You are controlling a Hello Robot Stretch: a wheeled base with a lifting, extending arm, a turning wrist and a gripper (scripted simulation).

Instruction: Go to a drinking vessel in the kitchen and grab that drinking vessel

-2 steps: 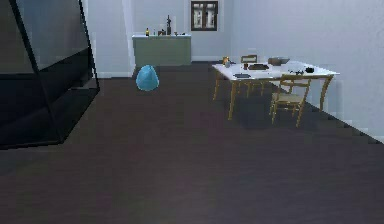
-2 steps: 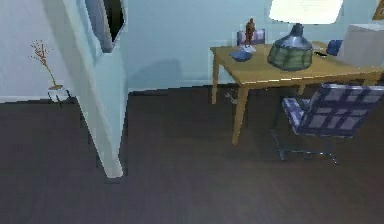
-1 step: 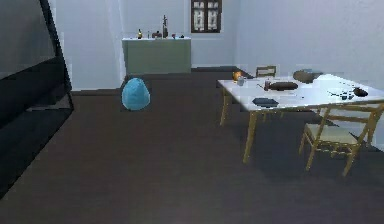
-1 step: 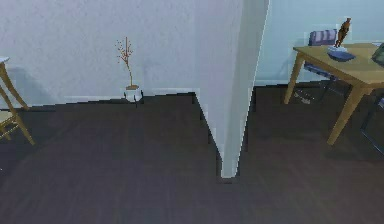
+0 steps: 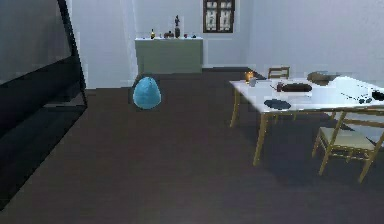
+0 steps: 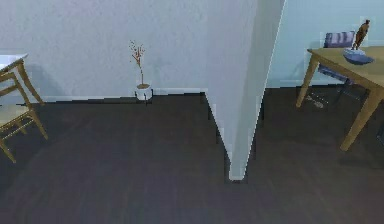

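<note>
We're in the approach step: small orange thing, maybe the cup [image 5: 250, 76], on the right desk's [image 5: 275, 100] far-left corner. Next, drive closer. End effector state we cannot tell.

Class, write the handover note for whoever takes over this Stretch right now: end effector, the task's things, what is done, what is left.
End effector: its state cannot be judged from these pictures.
Things: a small orange thing stands on the white table at the forward view's right. It may be the drinking vessel, but it is too small to tell.
Done: the table is in sight ahead.
Left: drive closer, confirm the vessel, reach out and grab it.
</note>
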